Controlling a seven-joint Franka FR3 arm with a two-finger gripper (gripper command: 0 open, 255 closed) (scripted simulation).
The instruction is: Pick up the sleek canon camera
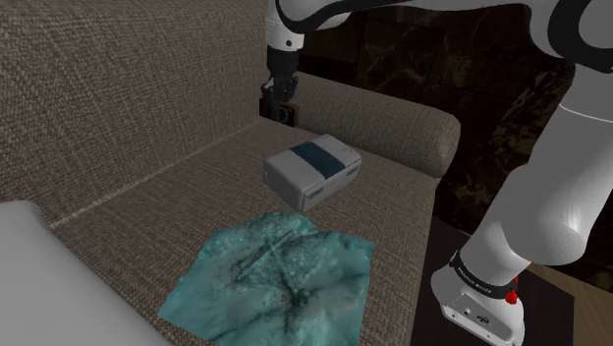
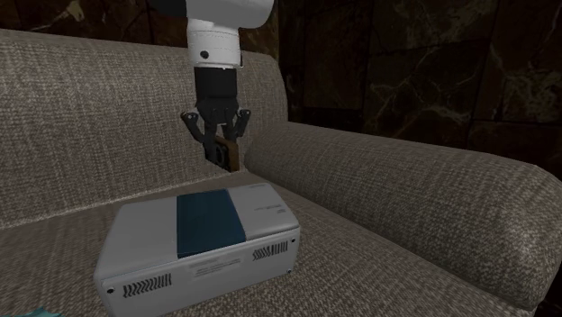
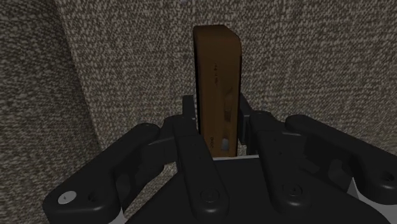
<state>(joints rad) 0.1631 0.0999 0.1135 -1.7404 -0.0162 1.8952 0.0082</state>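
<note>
A slim brown camera stands on edge between my two black fingers, which clasp its flat sides. My gripper is shut on it and points down over the back corner of the sofa seat, where the backrest meets the armrest. In the second exterior view the camera hangs from the fingertips just above the seat. In the shoulder view the gripper and the camera's dark lower end are at the far end of the seat.
A white-grey box with a dark blue stripe lies on the seat in front of the gripper. A crumpled teal cloth lies nearer the camera. The armrest runs alongside the box. A white cushion sits at the lower left.
</note>
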